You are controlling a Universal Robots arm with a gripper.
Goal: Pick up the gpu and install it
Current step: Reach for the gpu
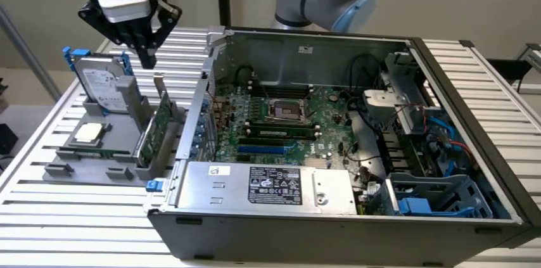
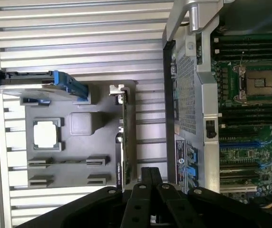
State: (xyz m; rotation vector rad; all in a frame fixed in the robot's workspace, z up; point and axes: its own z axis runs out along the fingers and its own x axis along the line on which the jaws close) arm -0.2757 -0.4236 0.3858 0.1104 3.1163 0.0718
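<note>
The black-fingered robot gripper point(image 1: 148, 57) is hanging with its fingers pressed together, gripping and touching nothing. Just below its tips, and apart from them, the thin green circuit-board gpu with a silver end bracket point(image 1: 152, 130) is standing on edge in a grey plastic holder tray point(image 1: 118, 138), beside the open grey metal computer case point(image 1: 338, 237).

The thin green gpu point(image 1: 152, 130) is standing on edge in a gray holder point(image 1: 118, 130), silver bracket at its far end, just beside the computer case point(image 1: 338, 230), on the exterior view's left.
</note>
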